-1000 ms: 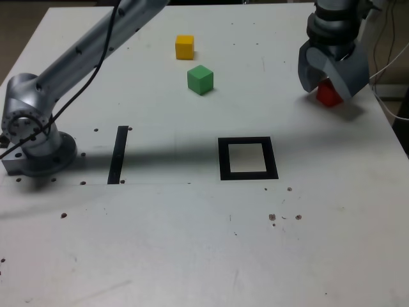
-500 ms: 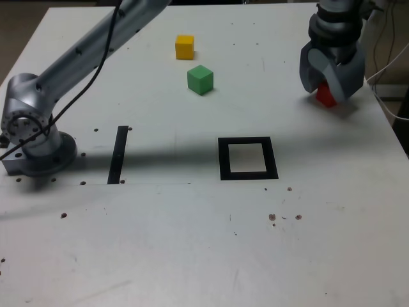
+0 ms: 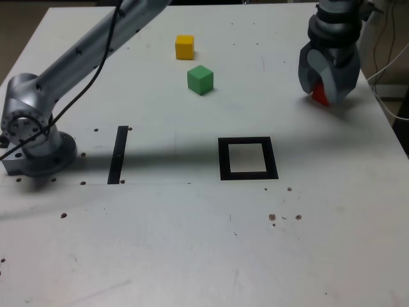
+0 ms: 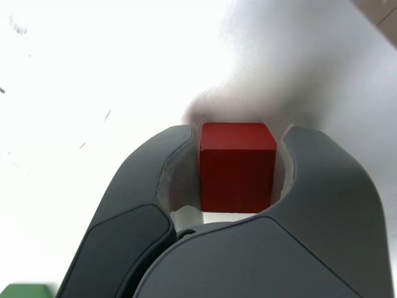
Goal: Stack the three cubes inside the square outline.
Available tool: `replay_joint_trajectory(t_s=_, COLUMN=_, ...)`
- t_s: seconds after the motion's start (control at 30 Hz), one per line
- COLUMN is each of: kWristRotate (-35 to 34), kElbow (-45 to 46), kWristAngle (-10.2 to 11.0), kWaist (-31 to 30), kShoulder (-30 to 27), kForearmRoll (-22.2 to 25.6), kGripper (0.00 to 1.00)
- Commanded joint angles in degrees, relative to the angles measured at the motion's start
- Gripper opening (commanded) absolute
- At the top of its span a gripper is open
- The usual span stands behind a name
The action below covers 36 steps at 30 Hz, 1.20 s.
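My gripper (image 3: 323, 89) stands at the far right of the table in the exterior view, shut on the red cube (image 3: 317, 96), of which only a corner shows between the grey jaws. The wrist view shows the red cube (image 4: 237, 164) squeezed between both fingers (image 4: 322, 186), resting at table level. A green cube (image 3: 200, 79) and a yellow cube (image 3: 185, 47) sit apart at the back middle of the table. The square outline (image 3: 248, 158), black tape with a white centre, lies nearer the front, with nothing inside it.
A straight black strip (image 3: 118, 154) lies on the table toward the exterior view's left, near the arm's base (image 3: 32, 137). Cables (image 3: 386, 57) hang past the table's right edge, close to the gripper. Small dark specks dot the tabletop.
The jaws closed in from either side of the red cube and now grip it. The gripper has stayed in about the same place.
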Motion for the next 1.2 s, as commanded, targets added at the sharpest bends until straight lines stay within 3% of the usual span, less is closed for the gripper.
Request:
replay_joint_trajectory(t_s=0.0, kWristRotate=-0.85, kElbow=1.84, kWristAngle=0.09, kWaist=-0.18, kShoulder=-0.56, kForearmRoll=-0.76, kGripper=0.40)
replay_joint_trajectory(t_s=0.57, kWristRotate=-13.40, kElbow=22.21, kWristAngle=0.39, kWaist=-4.79, kShoulder=-15.20, kForearmRoll=-4.12, kGripper=0.42)
replay_joint_trajectory(t_s=0.7, kWristRotate=-20.16, kElbow=26.65, kWristAngle=-0.24, kWaist=-6.18, kShoulder=-19.28, kForearmRoll=-4.41, kGripper=0.42)
replay_joint_trajectory(t_s=0.93, kWristRotate=-37.46, kElbow=34.79, kWristAngle=-3.94, kWaist=-7.02, kShoulder=-24.81, kForearmRoll=-5.29, kGripper=0.40)
replay_joint_trajectory(t_s=1.17, kWristRotate=-49.31, kElbow=40.90, kWristAngle=-5.83, kWaist=-9.05, kShoulder=-28.47, kForearmRoll=-7.25, kGripper=0.39)
